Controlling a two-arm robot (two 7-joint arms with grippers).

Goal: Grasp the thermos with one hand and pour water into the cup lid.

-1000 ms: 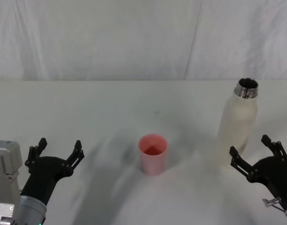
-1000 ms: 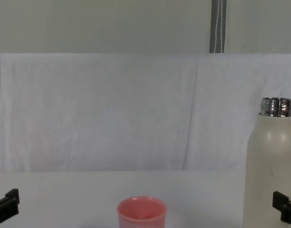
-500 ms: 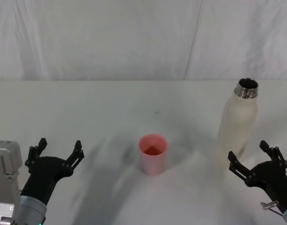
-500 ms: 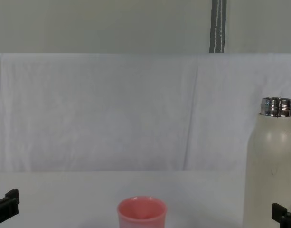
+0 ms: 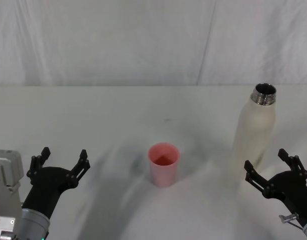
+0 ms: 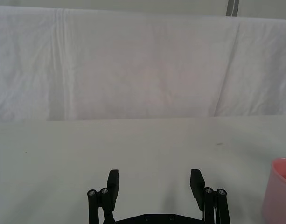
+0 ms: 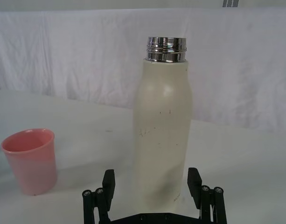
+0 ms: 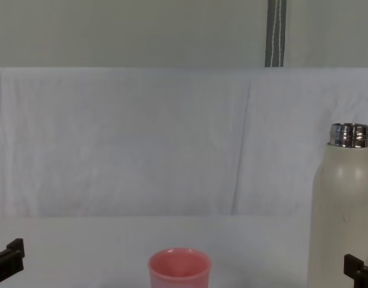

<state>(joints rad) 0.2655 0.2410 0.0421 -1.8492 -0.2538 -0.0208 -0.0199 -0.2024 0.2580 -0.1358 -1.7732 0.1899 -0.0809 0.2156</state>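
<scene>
Across the middle band of the head view lies the white surface [image 5: 93, 115], and on it, at the right of the frame, stands the thermos [image 5: 255, 131], upright, its steel neck uncapped. At lower centre of the same view sits the cup lid [image 5: 164, 164], mouth up, well apart from the thermos. At lower right the right gripper [image 5: 272, 167] hangs just short of the bottle's base, fingers spread wide. At lower left the left gripper [image 5: 61, 161] rests parked, also wide open, well away from both things.

The step in hand looks like the approach to grasp. In the right wrist view the thermos [image 7: 163, 128] stands centred between the two open fingers, so a straight advance seems right. Closing around the body's middle, rather than near the foot, should steady the tall bottle for tipping, and the fingers must clear both walls before they shut.

Hard to make out: whether the bottle holds water, since its wall is opaque. The chest view cuts off the cup lid [image 8: 179, 269] at the bottom edge and the thermos [image 8: 343, 216] at the right.
</scene>
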